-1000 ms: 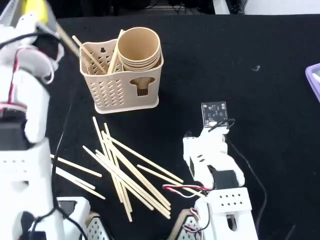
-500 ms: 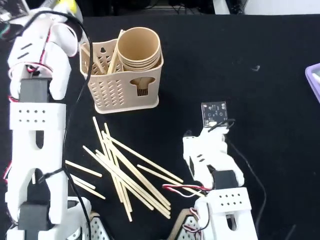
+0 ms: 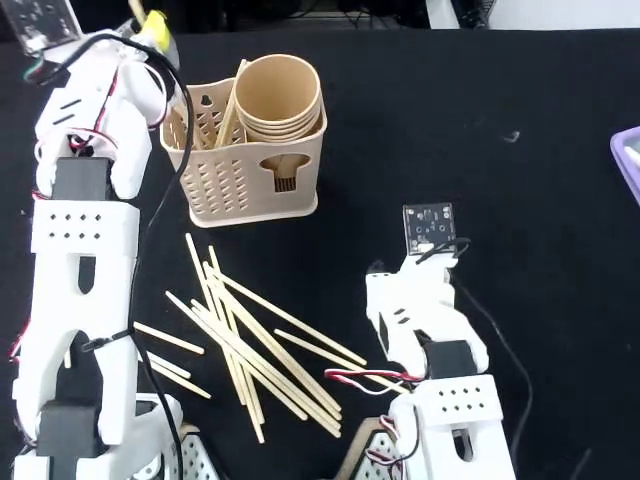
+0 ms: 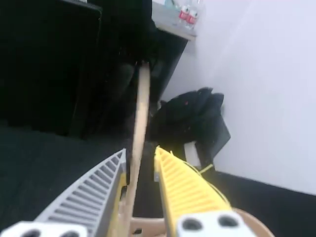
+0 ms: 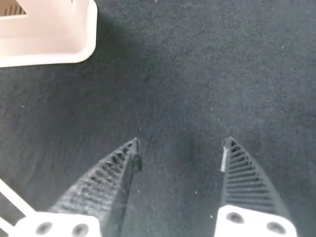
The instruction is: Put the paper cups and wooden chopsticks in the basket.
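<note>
Table: black cloth (image 3: pixel 500 100) from edge to edge, seen from the high view; a purple thing (image 3: pixel 628 160) pokes in at 3 o'clock.
Basket: beige and slotted (image 3: pixel 245 180), upright at about 11 o'clock on the table.
Cups: a nested stack (image 3: pixel 280 95) stands in the basket's right compartment, mouths up.
Sticks in basket: a few (image 3: pixel 225 110) lean in the left compartment, beside the cups.
Chopsticks: a loose, crossed heap (image 3: pixel 260 345) lies flat at about 7 o'clock, below the basket and apart from it.
Left arm: white (image 3: pixel 80 250), stretched up the table's left side, toward 12 o'clock.
Left gripper: at the far left corner (image 3: pixel 150 25), just beside the basket's left rim; its jaws (one grey, one yellow) are slightly parted around one chopstick (image 4: pixel 140 108), which sticks out beyond the tips toward a white wall (image 4: pixel 266 74) and a dark bag (image 4: pixel 192 118).
Right arm: folded low at about 5 o'clock (image 3: pixel 425 320), right of the heap.
Right gripper: jaws spread wide (image 5: pixel 181 141) over bare cloth, holding nothing; the basket's bottom corner sits near, not touching.
</note>
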